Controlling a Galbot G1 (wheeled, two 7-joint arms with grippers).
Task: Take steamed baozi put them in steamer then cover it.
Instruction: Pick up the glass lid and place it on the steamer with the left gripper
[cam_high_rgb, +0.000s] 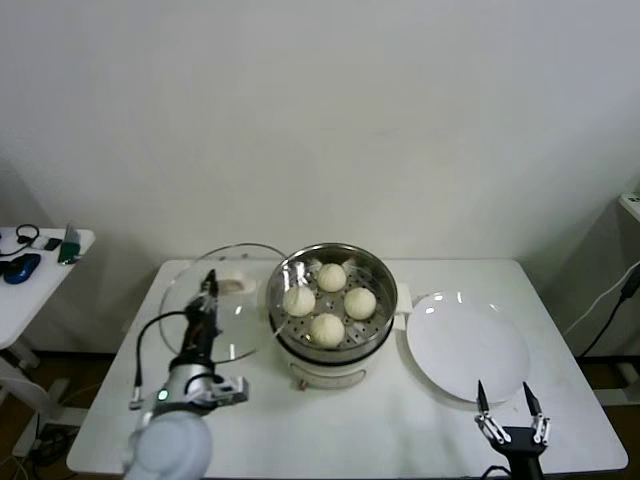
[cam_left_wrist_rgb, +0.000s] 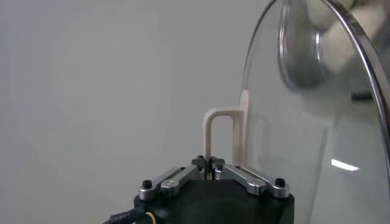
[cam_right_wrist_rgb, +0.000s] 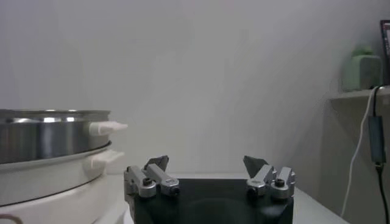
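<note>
Four cream-white baozi (cam_high_rgb: 330, 300) sit in the shiny steamer (cam_high_rgb: 376, 275) on its white pot base at the table's centre. My left gripper (cam_high_rgb: 209, 283) is shut on the white handle (cam_left_wrist_rgb: 218, 137) of the clear glass cover (cam_high_rgb: 205, 340), holding it tilted in the air just left of the steamer. In the left wrist view the cover (cam_left_wrist_rgb: 304, 115) fills one side. My right gripper (cam_high_rgb: 508, 405) is open and empty at the table's front right edge. The right wrist view shows the steamer (cam_right_wrist_rgb: 49, 131) off to one side of that gripper (cam_right_wrist_rgb: 207, 164).
An empty flat white plate (cam_high_rgb: 466, 345) lies right of the steamer. A small side table (cam_high_rgb: 40, 262) with dark items stands at far left. A black cable (cam_high_rgb: 612, 300) hangs at far right.
</note>
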